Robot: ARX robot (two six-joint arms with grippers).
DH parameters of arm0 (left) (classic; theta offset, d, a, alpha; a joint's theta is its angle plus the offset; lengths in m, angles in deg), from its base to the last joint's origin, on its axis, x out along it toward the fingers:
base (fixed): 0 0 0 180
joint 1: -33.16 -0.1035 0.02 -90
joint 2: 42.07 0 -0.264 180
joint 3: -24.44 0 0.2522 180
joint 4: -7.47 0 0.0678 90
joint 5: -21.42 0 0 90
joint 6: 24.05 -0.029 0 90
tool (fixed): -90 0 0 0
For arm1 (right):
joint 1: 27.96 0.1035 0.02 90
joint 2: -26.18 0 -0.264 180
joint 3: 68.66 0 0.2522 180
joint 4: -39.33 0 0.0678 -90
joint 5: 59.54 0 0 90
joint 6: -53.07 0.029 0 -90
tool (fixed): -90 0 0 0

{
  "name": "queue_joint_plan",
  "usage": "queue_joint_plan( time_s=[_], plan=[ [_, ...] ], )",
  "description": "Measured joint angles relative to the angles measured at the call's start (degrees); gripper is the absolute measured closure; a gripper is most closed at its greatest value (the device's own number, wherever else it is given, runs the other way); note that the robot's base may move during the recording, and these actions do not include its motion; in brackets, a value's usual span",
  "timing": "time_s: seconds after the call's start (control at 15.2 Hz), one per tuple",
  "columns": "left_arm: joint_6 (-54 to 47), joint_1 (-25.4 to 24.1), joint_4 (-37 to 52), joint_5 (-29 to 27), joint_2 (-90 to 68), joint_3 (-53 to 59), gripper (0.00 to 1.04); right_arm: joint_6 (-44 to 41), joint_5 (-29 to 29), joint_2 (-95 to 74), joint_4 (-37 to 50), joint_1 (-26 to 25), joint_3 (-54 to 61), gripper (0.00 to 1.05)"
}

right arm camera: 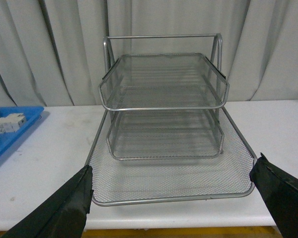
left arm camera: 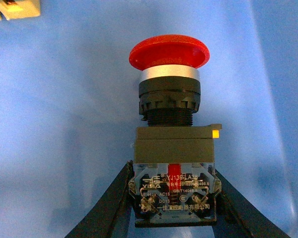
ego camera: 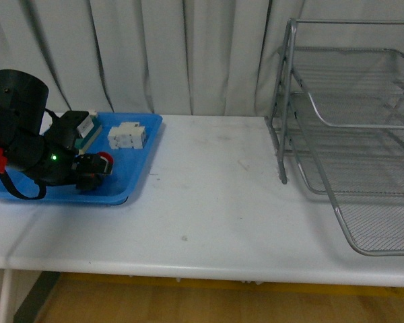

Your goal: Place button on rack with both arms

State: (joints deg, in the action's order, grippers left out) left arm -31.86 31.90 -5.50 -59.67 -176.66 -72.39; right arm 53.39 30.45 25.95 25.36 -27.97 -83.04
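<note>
Currently, left gripper (left arm camera: 172, 171) jaws pinching the dark body of the red-capped button (left arm camera: 170, 89) over the blue tray (ego camera: 131, 192), right gripper (right arm camera: 171, 168) jaws spread wide, facing the 3-tier wire-mesh rack (right arm camera: 164, 106), well apart from the tray.

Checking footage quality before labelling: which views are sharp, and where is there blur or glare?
Left wrist view: the button is sharp, its label print mostly legible; the blue tray behind shows pale glare patches. Front view: soft overall. Right wrist view: the rack is crisp, mesh resolved; the right claw's fingers are blurred.
</note>
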Motion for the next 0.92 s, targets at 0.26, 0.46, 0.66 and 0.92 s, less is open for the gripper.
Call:
queue_joint_plan(
  time_s=[0.26,0.46,0.66,0.92],
  plan=[
    [-3.48,6.27,2.36,7.54,33.35,19.37,0.69,0.0,0.0,0.0,0.0,0.0,0.0,0.06],
    [-1.6,11.69,5.68,10.54,44.81,32.35,0.69,0.0,0.0,0.0,0.0,0.0,0.0,0.06],
    [-1.62,12.0,5.92,10.86,46.01,34.27,0.69,0.0,0.0,0.0,0.0,0.0,0.0,0.06],
    [-1.62,11.85,6.21,10.88,46.36,35.41,0.69,0.0,0.0,0.0,0.0,0.0,0.0,0.06]
  ],
)
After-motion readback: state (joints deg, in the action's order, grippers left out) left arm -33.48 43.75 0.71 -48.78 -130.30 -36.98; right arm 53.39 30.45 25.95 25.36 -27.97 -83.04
